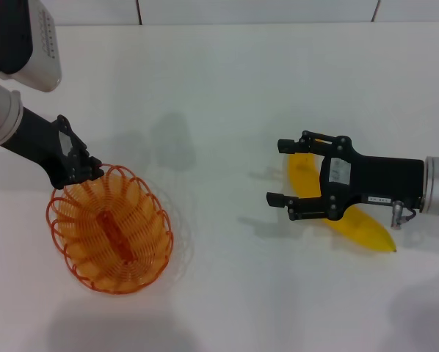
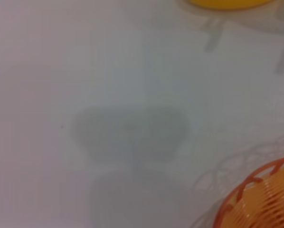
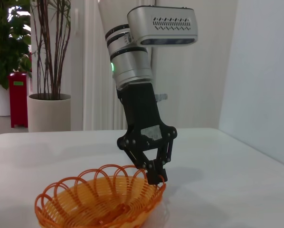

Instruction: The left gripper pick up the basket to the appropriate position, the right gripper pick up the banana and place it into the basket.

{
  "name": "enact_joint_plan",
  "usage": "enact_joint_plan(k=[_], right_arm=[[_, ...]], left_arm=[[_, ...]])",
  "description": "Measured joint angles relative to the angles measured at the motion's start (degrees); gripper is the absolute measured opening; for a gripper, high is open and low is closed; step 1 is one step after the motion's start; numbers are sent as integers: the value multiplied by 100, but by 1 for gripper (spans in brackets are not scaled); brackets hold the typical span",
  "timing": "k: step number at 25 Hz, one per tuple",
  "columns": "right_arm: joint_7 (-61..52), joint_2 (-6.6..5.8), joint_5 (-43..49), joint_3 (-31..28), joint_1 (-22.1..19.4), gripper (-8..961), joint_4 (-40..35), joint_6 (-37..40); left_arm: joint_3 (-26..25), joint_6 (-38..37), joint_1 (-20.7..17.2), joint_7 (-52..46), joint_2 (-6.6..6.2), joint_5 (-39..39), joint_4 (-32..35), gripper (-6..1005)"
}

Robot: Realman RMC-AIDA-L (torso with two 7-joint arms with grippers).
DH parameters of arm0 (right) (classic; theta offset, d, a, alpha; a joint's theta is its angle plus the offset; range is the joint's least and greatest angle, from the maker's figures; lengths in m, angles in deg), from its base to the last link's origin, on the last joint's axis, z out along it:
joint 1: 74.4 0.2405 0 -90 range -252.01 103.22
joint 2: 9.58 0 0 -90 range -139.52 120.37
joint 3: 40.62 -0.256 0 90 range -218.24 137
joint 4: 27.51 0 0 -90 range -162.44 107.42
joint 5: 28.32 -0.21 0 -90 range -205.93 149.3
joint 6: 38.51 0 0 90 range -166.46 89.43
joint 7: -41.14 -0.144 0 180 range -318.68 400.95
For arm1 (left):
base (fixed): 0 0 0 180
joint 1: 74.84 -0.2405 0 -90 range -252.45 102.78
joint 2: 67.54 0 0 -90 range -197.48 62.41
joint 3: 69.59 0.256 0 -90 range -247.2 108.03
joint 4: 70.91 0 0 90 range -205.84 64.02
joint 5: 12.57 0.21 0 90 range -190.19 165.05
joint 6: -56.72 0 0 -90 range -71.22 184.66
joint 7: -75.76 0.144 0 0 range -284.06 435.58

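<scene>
**Meanwhile: claw on basket rim, open claw over banana**

Down at about eight o'clock on the white table (image 1: 227, 88) sits the orange wire basket (image 1: 111, 229). The left gripper (image 1: 87, 172) meets its rim at the eleven o'clock edge, fingers closed together on the wire; from the right wrist camera the fingertips (image 3: 156, 176) pinch the scalloped rim. Over at three o'clock lies the banana (image 1: 359, 226), well apart from the basket. The right gripper (image 1: 280, 171) hovers above it, jaws spread wide, holding nothing.
</scene>
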Motion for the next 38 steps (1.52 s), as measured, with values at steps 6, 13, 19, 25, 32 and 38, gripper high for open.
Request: enact_joint_plan(k=[6, 13, 19, 25, 32, 38], right_arm=[[0, 1, -2, 0, 0, 857, 0, -41], [0, 1, -5, 0, -6, 856, 3, -44], [0, 2, 11, 0, -6, 854, 9, -44], [0, 1, 3, 0, -18, 852, 9, -44], [0, 1, -7, -22, -57, 851, 3, -43], [0, 2, -7, -31, -62, 849, 0, -43]], left_arm=[[0, 0, 3, -11, 0, 0, 17, 104], [30, -2, 15, -78, 0, -4, 40, 85], [25, 0, 15, -90, -2, -8, 48, 54], [15, -5, 14, -273, -4, -39, 97, 55], [-53, -621, -95, -976, -101, -459, 525, 57], [-151, -963, -225, -1672, -158, -904, 852, 58]])
